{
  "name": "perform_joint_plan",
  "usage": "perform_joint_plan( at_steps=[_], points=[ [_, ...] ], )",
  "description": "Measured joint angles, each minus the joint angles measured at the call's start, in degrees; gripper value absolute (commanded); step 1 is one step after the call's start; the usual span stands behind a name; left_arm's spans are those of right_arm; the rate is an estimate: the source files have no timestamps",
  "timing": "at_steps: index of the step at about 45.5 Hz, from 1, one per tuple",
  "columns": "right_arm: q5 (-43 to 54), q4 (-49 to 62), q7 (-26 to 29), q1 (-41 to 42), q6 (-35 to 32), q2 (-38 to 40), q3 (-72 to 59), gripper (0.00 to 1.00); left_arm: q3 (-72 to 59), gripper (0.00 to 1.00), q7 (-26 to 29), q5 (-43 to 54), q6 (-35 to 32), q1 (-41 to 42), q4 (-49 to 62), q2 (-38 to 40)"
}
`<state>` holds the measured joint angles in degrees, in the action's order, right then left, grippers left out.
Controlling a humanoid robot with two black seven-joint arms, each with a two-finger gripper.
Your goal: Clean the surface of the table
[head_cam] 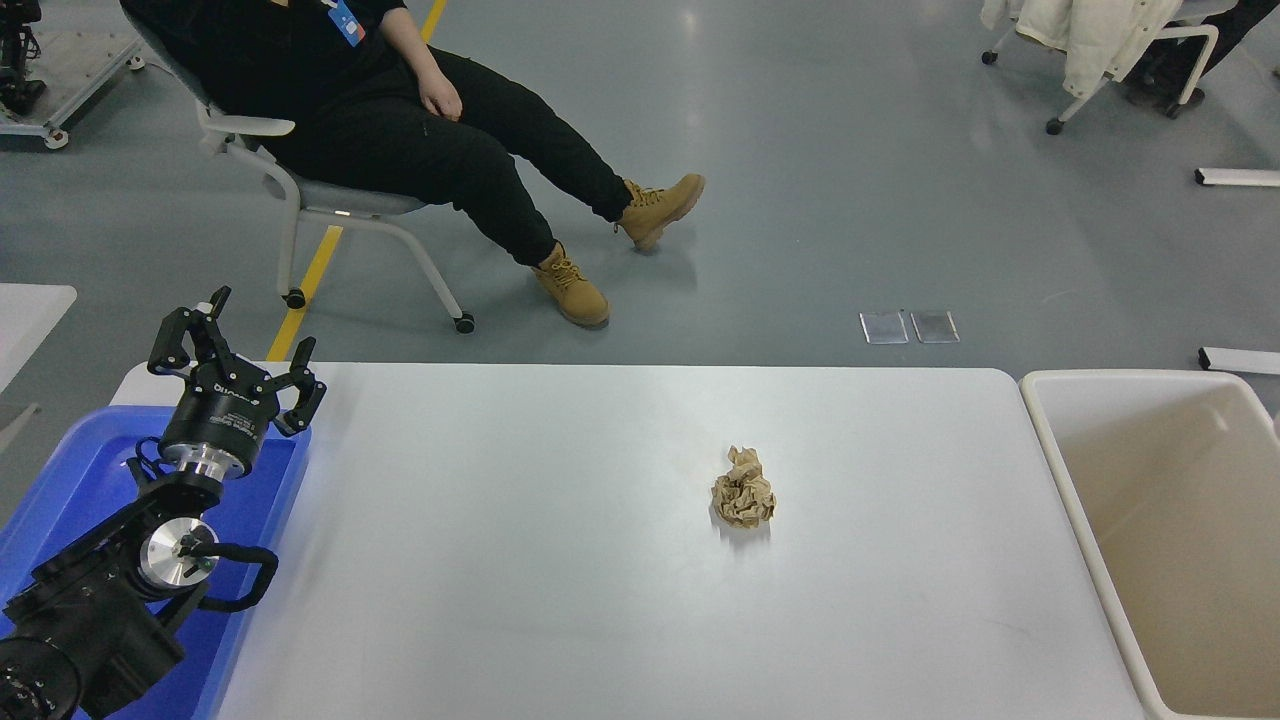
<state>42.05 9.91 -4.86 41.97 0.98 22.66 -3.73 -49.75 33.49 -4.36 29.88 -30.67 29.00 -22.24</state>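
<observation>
white table surface [520, 560], left tool [237, 345] over its left edge

— What's on the table surface [560, 560]?
— One crumpled ball of brown paper [743, 488], right of the middle, well apart from everything else.
— And at the sides?
— A blue plastic tray [70, 480] at the left end, a beige bin [1160, 520] just off the right end.
— The arms?
— The left gripper [235, 350] hangs over the tray's far corner, fingers spread.
— Anyone there?
— A person [400, 110] on a chair [300, 190] beyond the far edge.
</observation>
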Motion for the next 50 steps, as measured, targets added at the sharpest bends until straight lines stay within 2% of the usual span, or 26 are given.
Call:
perform_joint_plan(
  at_steps=[12, 15, 19, 23, 27, 32, 40, 43, 50],
  points=[
    [-0.14, -0.32, 0.09, -3.83, 0.43, -2.74, -0.24, 0.0, 0.0, 1.0, 0.0, 0.0, 0.0, 0.0, 0.0, 0.0],
    [-0.18, -0.32, 0.11, -4.28, 0.57, -3.12, -0.11, 0.15, 0.0, 1.0, 0.0, 0.0, 0.0, 0.0, 0.0, 0.0],
    [-0.81, -0.36, 0.11, -4.72, 0.93, -3.54, 0.01, 0.21, 0.0, 1.0, 0.0, 0.0, 0.0, 0.0, 0.0, 0.0],
    [-2.13, -0.46, 0.1, -4.99, 1.12, -3.82, -0.16, 0.38, 0.0, 1.0, 0.0, 0.0, 0.0, 0.0, 0.0, 0.0],
    [-3.38, -0.51, 0.03, -5.16, 1.32, -3.98, -0.24, 0.46, 0.0, 1.0, 0.0, -0.01, 0.0, 0.0, 0.0, 0.0],
    [-4.49, -0.58, -0.01, -5.24, 1.57, -4.13, -0.29, 0.64, 0.0, 1.0, 0.0, -0.01, 0.0, 0.0, 0.0, 0.0],
    [-5.35, -0.6, -0.04, -4.57, 1.86, -4.22, 0.04, 0.74, 0.0, 1.0, 0.0, -0.01, 0.0, 0.0, 0.0, 0.0],
    [-5.57, -0.6, -0.05, -3.9, 1.96, -4.24, 0.19, 0.97, 0.0, 1.0, 0.0, -0.01, 0.0, 0.0, 0.0, 0.0],
    [-7.05, -0.74, -0.04, -0.25, 1.81, -3.42, 0.44, 0.99, 0.0, 1.0, 0.0, -0.01, 0.0, 0.0, 0.02, 0.0]
  ],
)
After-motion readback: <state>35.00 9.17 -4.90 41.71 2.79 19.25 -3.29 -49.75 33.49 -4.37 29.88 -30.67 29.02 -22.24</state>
